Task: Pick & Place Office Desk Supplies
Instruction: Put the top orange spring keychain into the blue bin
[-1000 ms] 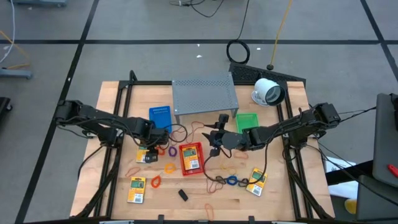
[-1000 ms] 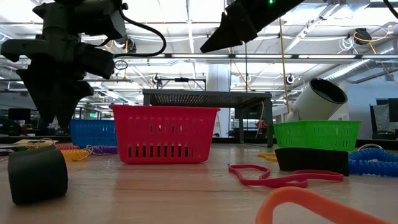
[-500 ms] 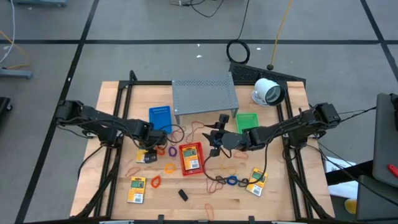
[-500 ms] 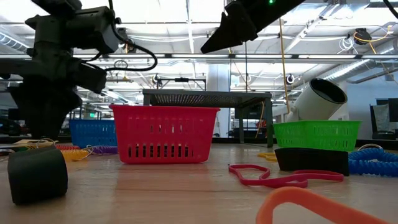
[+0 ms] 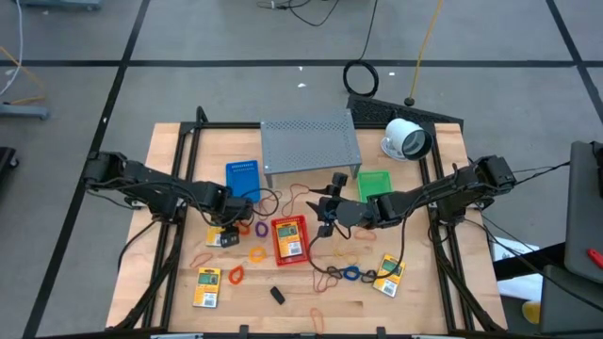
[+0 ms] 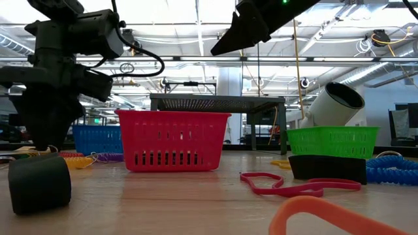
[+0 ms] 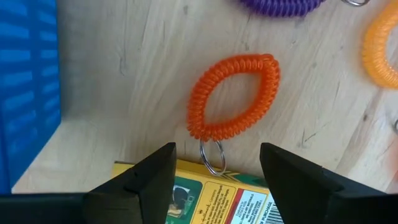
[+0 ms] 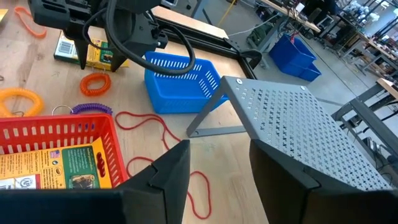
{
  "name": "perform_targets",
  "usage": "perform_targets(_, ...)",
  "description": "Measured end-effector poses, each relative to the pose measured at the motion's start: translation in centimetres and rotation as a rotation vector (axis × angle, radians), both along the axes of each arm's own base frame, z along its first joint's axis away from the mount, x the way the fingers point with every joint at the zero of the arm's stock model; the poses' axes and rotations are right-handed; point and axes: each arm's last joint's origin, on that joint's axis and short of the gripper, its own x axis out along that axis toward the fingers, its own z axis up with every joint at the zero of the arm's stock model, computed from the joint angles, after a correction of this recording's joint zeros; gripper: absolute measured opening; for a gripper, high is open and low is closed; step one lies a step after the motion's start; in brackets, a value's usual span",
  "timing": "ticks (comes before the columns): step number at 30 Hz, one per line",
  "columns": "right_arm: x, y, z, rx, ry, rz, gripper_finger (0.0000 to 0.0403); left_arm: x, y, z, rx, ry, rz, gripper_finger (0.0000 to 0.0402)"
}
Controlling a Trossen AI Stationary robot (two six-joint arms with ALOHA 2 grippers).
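Note:
My left gripper [image 7: 214,183] points down, open, over a yellow packet [image 7: 211,190] with a green label that lies flat on the table left of the red basket [image 5: 290,240]. Its two fingers [image 8: 84,57] stand over that packet's edge. Just beyond lies an orange coil band [image 7: 233,96] with a key ring. My right gripper [image 8: 217,186] hangs open and empty in the air over the red basket's far right corner, tipped slightly downward [image 5: 325,224]. Other yellow packets lie at the near left [image 5: 206,285] and the near right [image 5: 388,275], and one lies inside the red basket. My left gripper comes at the yellow packet's edge [image 7: 186,177] from above, fingers pointing down, one on either side of the key ring. The packet lies flat on the table. Whether the fingertips touch it I cannot tell.
A blue basket [image 5: 243,179], a grey perforated shelf [image 5: 311,143], a green basket [image 5: 374,184] and a white round device [image 5: 405,139] stand along the far side. Purple [image 7: 280,6] and yellow [image 7: 379,50] coils, loose rubber bands and a black piece [image 5: 277,295] lie about.
My left gripper has come down toward the yellow packet, still open. The right arm has kept still.

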Motion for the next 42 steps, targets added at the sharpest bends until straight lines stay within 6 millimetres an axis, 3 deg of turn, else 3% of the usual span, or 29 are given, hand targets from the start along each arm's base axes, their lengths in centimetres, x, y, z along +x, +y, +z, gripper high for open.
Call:
perform_targets(3,0.0,0.0,0.0,0.0,0.0,0.0,0.0155,-0.1,0.0,0.0,0.001,0.006,0.0,0.0235)
perform_targets(6,0.0,0.0,0.0,0.0,0.0,0.0,0.0155,-0.1,0.0,0.0,0.001,0.013,0.008,0.0201)
perform_targets(15,0.0,0.0,0.0,0.0,0.0,0.0,0.0155,-0.1,0.0,0.0,0.002,0.015,0.026,0.0015)
perform_targets(30,0.0,0.0,0.0,-0.001,0.0,0.001,0.0155,0.5,0.0,0.7,-0.004,-0.012,0.029,0.0003)
perform_targets(36,0.0,0.0,0.0,0.0,-0.002,0.0,0.0155,1.7,0.0,3.0,0.005,-0.039,0.023,0.0002)
perform_targets(42,0.0,0.0,0.0,0.0,-0.002,0.0,0.0155,2.2,0.3,6.9,0.123,0.006,0.004,0.0001)
